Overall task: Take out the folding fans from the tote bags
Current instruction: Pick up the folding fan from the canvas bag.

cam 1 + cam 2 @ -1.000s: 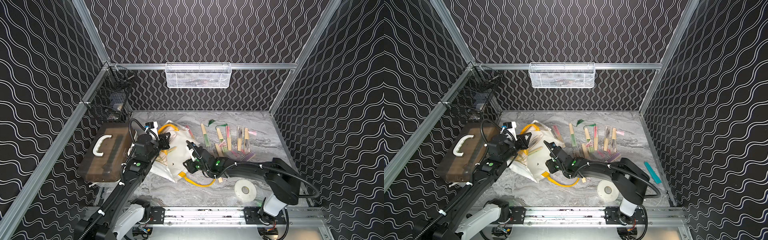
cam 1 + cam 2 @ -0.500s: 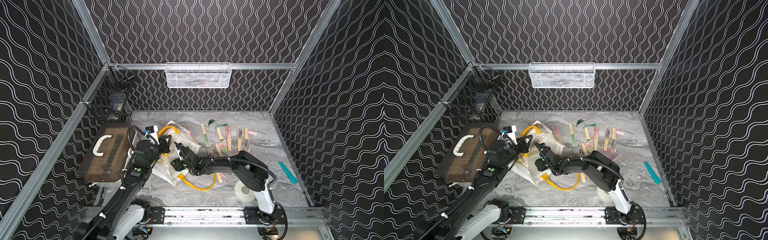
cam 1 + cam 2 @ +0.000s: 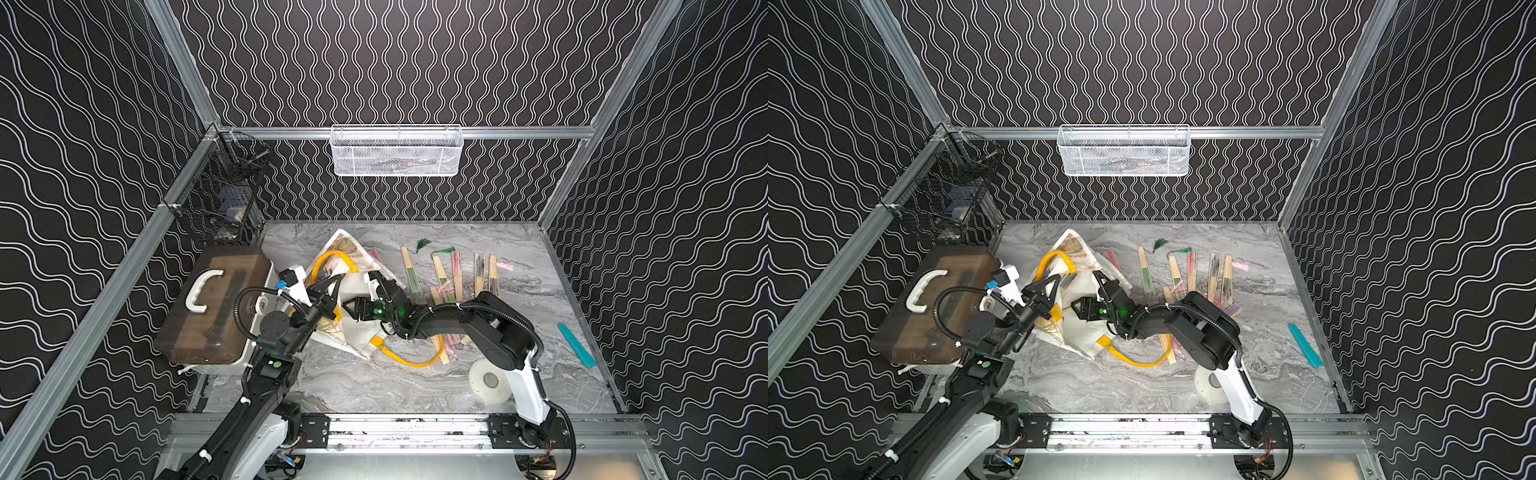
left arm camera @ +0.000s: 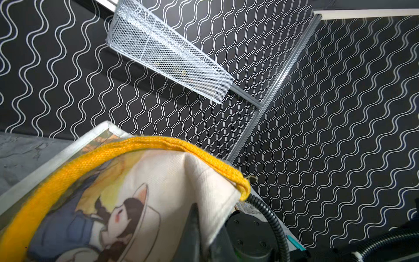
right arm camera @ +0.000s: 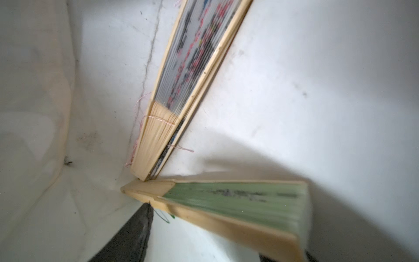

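Even overhead light fills both top views, crisp across the grey marble surface, with wall lines bowing at the edges. The left wrist view shows the yellow handle sharply. Inside the bright tote bag, the green folding fan blurs and a shadow falls toward 4 o'clock.

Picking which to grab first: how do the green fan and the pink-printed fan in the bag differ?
The green fan has green folds with faint dark marks and a green thread; the pink-printed fan has pale folds with pink and black print and a pink thread. The green fan lies nearer the camera, the pink-printed fan farther. Both are closed, tan-ribbed, inside the white tote bag, butt ends nearly meeting.
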Available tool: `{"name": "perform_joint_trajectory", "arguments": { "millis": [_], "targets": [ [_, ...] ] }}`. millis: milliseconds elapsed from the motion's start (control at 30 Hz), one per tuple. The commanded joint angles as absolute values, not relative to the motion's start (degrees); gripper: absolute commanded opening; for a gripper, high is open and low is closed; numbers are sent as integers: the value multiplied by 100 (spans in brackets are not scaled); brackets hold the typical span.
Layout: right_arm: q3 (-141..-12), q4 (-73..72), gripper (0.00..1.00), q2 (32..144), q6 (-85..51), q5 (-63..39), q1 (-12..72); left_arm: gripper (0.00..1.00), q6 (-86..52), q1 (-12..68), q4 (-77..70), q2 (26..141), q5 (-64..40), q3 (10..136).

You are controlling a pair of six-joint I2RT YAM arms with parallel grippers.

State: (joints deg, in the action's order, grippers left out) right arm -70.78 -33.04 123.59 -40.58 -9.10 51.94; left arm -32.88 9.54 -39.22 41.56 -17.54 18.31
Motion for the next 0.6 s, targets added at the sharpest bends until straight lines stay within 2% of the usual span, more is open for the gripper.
{"name": "perform_joint_trajectory", "arguments": {
  "millis": [0, 200, 333, 567],
  "targets": [
    [-7234, -3299, 71, 12511, -4443, -1003, 5143, 0, -3254, 941, -4626, 4107, -1794, 1827],
    [-7589, -2515, 70, 12740, -4728, -485, 5063, 0, -3490, 938, -5086, 4286, -1993, 1751],
    [-7773, -2496, 71, 12951, -4987, -470, 4962, 0, -3714, 935, -5399, 4432, -2160, 1686],
    [-8540, -1380, 54, 13365, -5049, -145, 4948, 0, -4071, 941, -5840, 4569, -2259, 1496]
  ]
}}
